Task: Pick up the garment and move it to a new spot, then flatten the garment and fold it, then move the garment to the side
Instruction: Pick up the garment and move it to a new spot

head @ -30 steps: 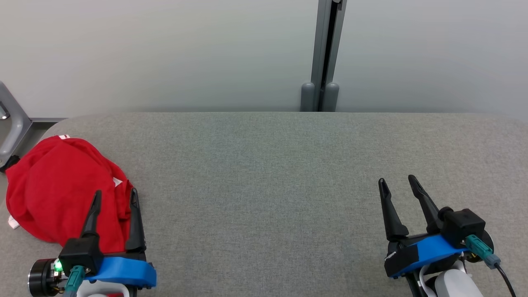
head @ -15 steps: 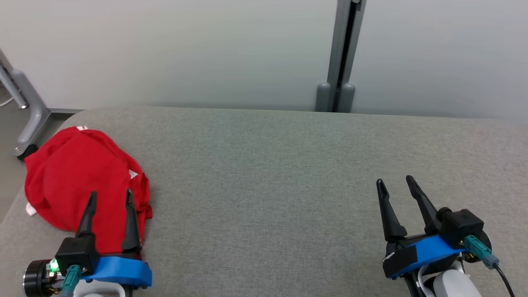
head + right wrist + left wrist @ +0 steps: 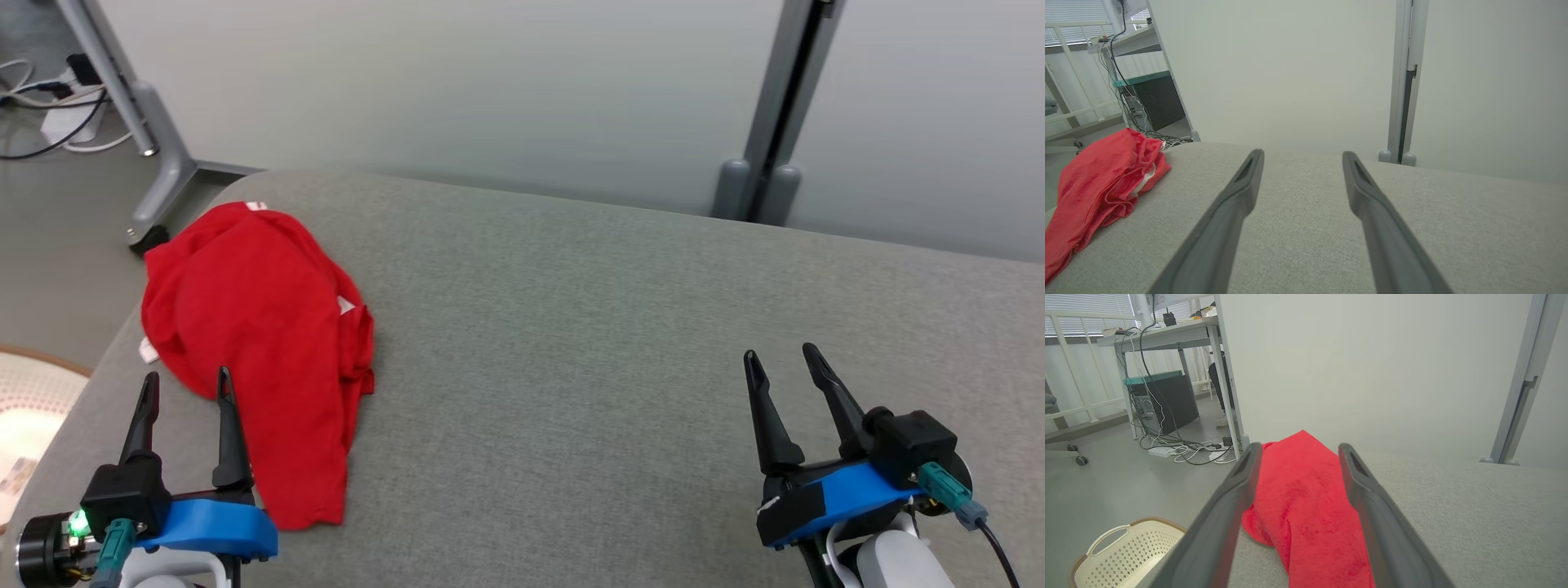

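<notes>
A crumpled red garment point(image 3: 261, 351) lies in a heap near the left end of the grey padded table point(image 3: 612, 343). It also appears in the left wrist view as a red garment point(image 3: 1306, 498) straight ahead between the fingers, and at the left of the right wrist view point(image 3: 1098, 188). My left gripper point(image 3: 186, 385) is open at the lower left, its tips at the garment's near-left edge, holding nothing. Open and empty too, my right gripper point(image 3: 780, 358) hovers over bare table at the lower right.
A pale perforated laundry basket point(image 3: 1122, 551) stands on the floor left of the table. A desk with cables point(image 3: 1175, 449) and a computer case is beyond. A grey partition post point(image 3: 767, 122) rises behind the table's far edge.
The head camera has turned left and the whole picture has shifted right. My left gripper now sits further left relative to the garment, its tips at the garment's edge instead of over it.
</notes>
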